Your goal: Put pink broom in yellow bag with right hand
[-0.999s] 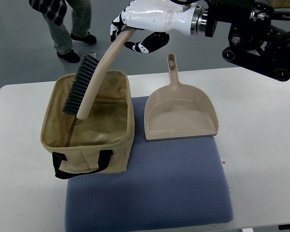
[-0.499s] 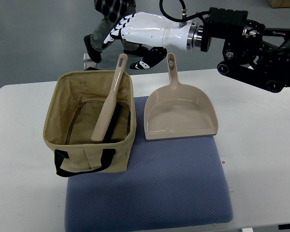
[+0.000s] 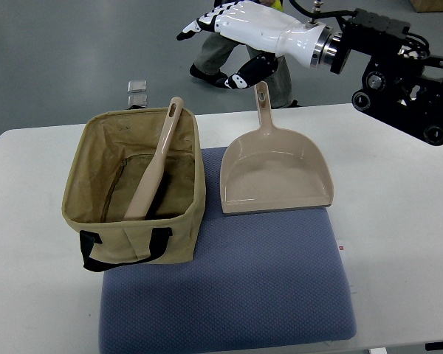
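Broom lies slanted inside the bag, its head down near the bag's floor and its handle tip leaning over the far rim, left of centre in the frame. Right hand hangs at the top of the frame, well apart from the broom, fingers spread and holding nothing. Dustpan sits just right of the bag, on the far edge of a blue mat that covers the lower middle of a white table. A person's legs show behind the hand.
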Motion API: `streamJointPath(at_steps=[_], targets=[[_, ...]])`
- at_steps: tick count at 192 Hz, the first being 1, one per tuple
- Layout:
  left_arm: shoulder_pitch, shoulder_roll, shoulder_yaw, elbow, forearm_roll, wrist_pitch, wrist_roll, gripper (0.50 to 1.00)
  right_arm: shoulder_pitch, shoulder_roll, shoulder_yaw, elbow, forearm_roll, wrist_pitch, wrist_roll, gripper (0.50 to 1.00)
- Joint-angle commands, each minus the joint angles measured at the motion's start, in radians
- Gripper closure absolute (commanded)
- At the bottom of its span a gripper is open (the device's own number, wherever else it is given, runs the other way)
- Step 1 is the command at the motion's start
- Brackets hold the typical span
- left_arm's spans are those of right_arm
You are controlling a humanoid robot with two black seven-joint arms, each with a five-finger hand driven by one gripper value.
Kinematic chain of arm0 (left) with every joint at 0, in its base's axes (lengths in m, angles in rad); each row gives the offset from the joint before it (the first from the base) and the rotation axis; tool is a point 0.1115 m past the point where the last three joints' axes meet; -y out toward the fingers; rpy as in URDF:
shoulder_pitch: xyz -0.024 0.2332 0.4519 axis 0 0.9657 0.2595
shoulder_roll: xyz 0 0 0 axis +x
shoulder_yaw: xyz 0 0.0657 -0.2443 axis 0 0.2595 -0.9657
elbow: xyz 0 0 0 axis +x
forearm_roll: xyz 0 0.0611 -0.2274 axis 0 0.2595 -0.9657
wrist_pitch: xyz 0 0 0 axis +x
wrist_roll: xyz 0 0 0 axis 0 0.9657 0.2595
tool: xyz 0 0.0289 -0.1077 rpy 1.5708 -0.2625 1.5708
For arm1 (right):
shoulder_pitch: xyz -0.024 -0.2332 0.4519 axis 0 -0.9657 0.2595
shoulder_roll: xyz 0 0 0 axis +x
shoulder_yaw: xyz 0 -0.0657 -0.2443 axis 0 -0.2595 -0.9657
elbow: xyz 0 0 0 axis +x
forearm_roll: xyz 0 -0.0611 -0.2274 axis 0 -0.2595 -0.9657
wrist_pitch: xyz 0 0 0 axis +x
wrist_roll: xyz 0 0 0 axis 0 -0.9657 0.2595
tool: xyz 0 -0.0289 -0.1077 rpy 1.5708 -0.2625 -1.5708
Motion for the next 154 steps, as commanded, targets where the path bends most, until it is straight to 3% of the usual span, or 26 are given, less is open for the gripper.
streamJointPath(at_steps=[1, 70, 101, 116, 154], targets=[[0.0, 0.0, 0.0, 0.0, 0.0, 0.0, 0.0, 0.5, -0.076, -0.023, 0.107, 0.0, 0.039, 0.013, -0.001, 0.677], [0.0, 0.0, 0.001, 0.0, 0.0, 0.0, 0.0, 0.5, -0.252, -0.114, 0.251, -0.021, 0.536, 0.074, -0.038, 0.658], [0.0, 0.0, 0.0, 0.0, 0.0, 0.0, 0.0, 0.5, -0.306, -0.114, 0.257, -0.078, 0.76, 0.077, -0.039, 0.638], [0.0, 0.0, 0.0, 0.0, 0.0, 0.0, 0.0, 0.5, -0.327, -0.112, 0.259, -0.095, 0.826, 0.088, -0.046, 0.605], [0.0, 0.0, 0.0, 0.0, 0.0, 0.0, 0.0, 0.5, -0.387, -0.088, 0.364, -0.164, 1.003, 0.194, -0.125, 0.591]])
